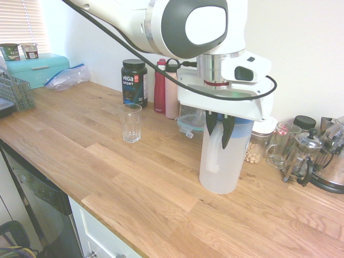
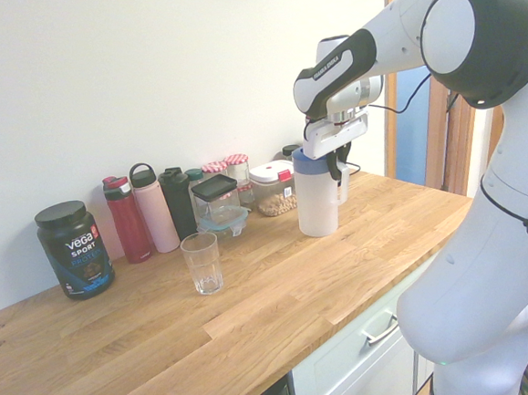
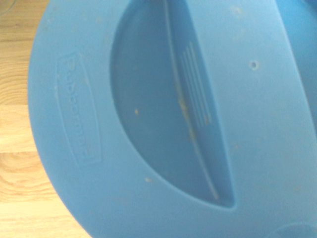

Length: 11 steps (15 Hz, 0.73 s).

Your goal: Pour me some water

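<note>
So, headcount on the bench (image 1: 134, 177): one jug (image 1: 220, 161), one ribbed glass (image 1: 130, 122), one black tub (image 1: 134, 81), and three bottles: red (image 1: 160, 86), pink (image 1: 172, 90), dark one (image 2: 178, 202). Two red-checked jars (image 2: 230, 168). Two lidded boxes, one clear (image 1: 191, 115), one white-topped (image 2: 272, 188). One glass mug (image 1: 279, 144), one French press (image 1: 304, 156). Far end: one teal breadbin (image 1: 40, 69), two pots (image 1: 19, 51) on it, one plastic bag (image 1: 67, 76).
</note>
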{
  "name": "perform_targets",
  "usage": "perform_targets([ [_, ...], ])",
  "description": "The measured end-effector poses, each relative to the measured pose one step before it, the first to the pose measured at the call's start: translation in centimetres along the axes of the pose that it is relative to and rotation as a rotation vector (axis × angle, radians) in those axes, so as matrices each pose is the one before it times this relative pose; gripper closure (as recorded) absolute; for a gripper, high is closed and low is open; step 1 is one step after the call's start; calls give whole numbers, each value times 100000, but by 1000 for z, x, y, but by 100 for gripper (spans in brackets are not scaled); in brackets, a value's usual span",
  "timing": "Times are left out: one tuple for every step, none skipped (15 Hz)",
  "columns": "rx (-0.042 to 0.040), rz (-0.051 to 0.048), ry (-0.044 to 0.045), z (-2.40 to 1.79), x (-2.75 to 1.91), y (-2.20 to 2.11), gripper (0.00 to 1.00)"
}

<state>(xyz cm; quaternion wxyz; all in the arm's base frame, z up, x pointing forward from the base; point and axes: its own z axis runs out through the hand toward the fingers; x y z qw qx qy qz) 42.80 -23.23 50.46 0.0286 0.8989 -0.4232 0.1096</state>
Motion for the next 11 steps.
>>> perform_targets([
  [-214, -35, -454, 222, -96, 23, 0],
  [-297, -36, -679, 408, -199, 64, 0],
  [-247, 47, -381, 343, -146, 116, 0],
  [-81, 117, 164, 180, -25, 124, 0],
  [76, 194, 334, -27, 69, 95, 0],
  [83, 268, 233, -83, 54, 86, 0],
  [132, 848, 268, -241, 35, 127, 0],
  [-69, 1242, -272, -444, -93, 214, 0],
  [-378, 1124, -1113, -789, -324, 286, 0],
  [-398, 748, -1590, -1273, -586, 309, 0],
  [267, 540, -2691, -1442, -939, 252, 0],
])
